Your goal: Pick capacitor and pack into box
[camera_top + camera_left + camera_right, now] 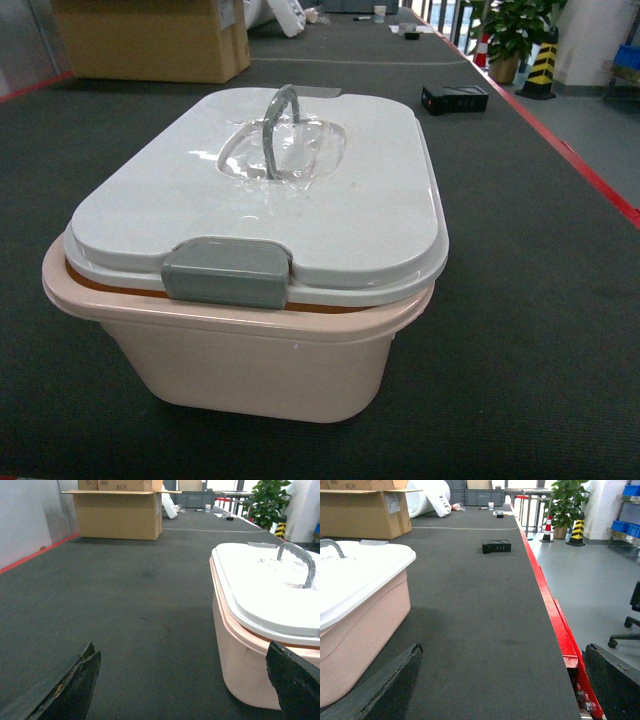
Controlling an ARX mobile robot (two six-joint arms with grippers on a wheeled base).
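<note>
The box (pixel 260 365) is a pale peach tub standing in the middle of the dark mat, close in front in the head view. Its white lid (pixel 370 200) lies on top, with a grey clip (pixel 227 272) at the near edge and a grey handle (pixel 280 125) upright. No capacitor shows in any view. My left gripper (pixel 181 652) is open and empty low over the mat, with the box (pixel 240 665) by its right finger. My right gripper (pixel 503 652) is open and empty, the box (pixel 355 630) to its left. Neither gripper shows in the head view.
A small black rectangular block (pixel 455 98) lies on the mat at the far right. A brown cardboard carton (pixel 150 40) stands at the far left. The table's red edge (pixel 555 615) runs along the right, with floor, a plant (pixel 512 35) and a striped cone beyond.
</note>
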